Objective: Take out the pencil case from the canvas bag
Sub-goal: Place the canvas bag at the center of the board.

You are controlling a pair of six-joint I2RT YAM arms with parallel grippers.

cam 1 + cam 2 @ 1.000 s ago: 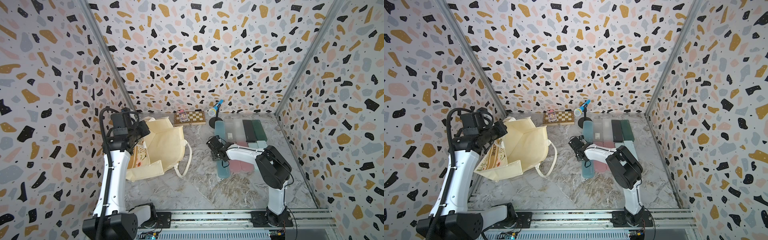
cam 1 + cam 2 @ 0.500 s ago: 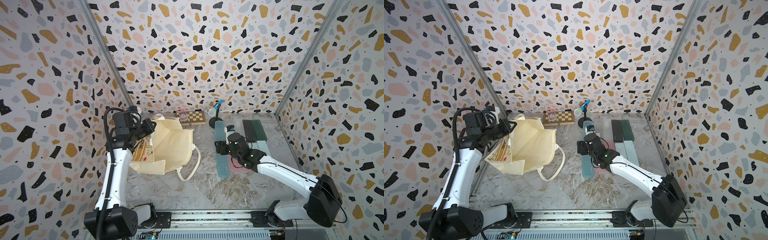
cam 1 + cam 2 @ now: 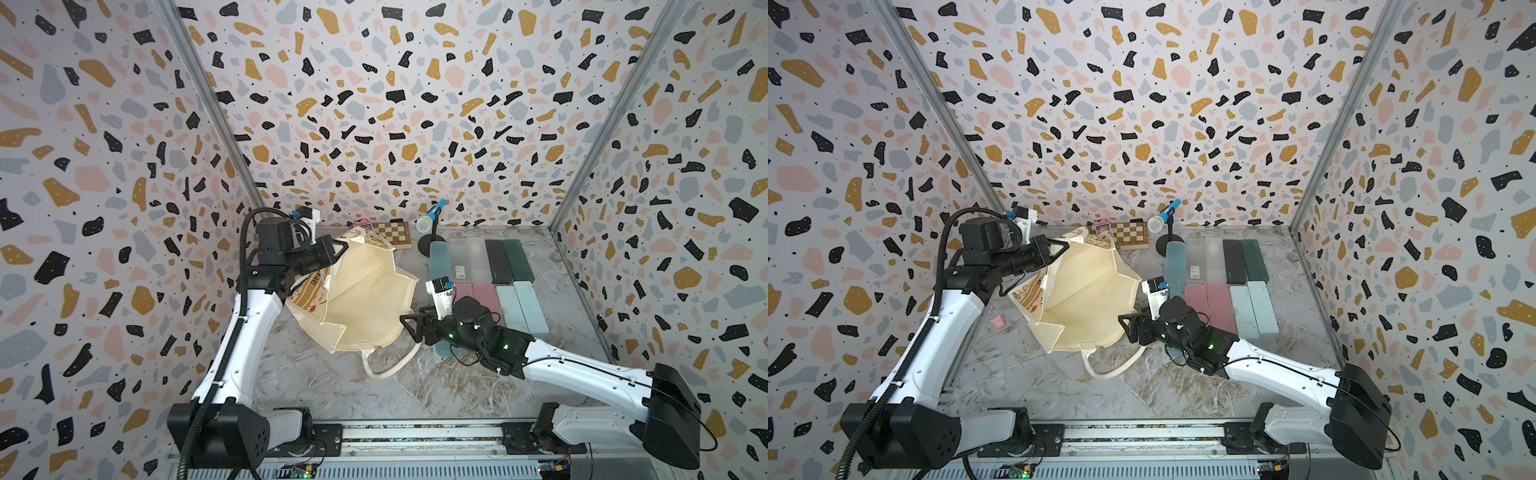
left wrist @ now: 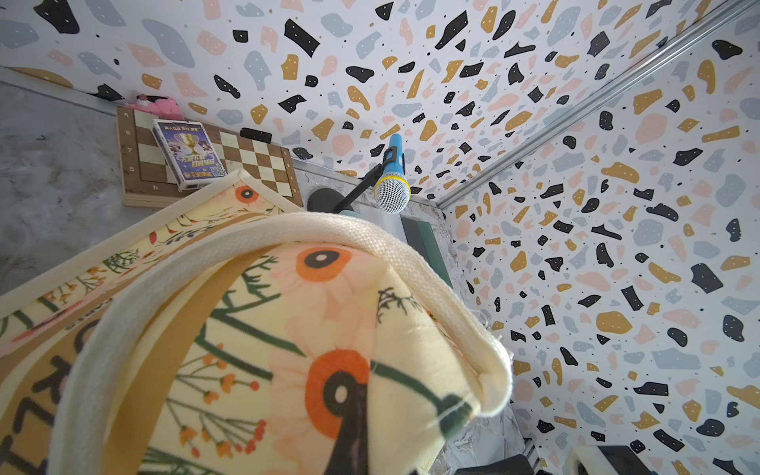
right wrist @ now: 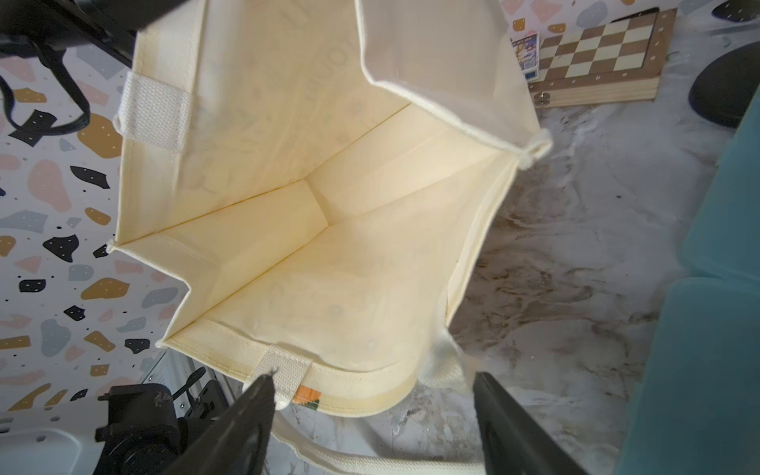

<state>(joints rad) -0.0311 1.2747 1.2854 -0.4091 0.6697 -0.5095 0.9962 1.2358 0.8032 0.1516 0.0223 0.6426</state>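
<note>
Within the last second the right arm has changed its work. Before, it was folded over the cases (image 3: 484, 293) right of the middle of the tabletop (image 3: 324, 386), with its claw at the teal case (image 3: 439, 262). Now the arm is stretched toward the middle, and the right claw (image 3: 409, 329) faces the mouth of the bag (image 3: 365, 299). Its jaws stand wide apart and hold nothing. In the right wrist view one finger (image 5: 246, 415) is just at the bag's lower rim; I cannot tell if it touches.

The bag has moved too. The left claw (image 3: 341, 248) is closed tight on its upper rim near the rope handle (image 4: 370, 234). It has brought the bag from the left edge toward the middle, and the mouth is now spread open to the right arm. The lower rim and the free handle (image 3: 386, 365) lie on the tabletop.

The right wrist view looks down to the bottom of the bag. No pencil case shows there, only bare cream cloth and folds. The teal case lies outside the bag, partly under the right arm. I judge that it is probably the pencil case, already taken out. If so, the task is nearly done, and the right claw comes back only to check or to reach once more. A flat thing hidden in a fold I cannot exclude.
</note>
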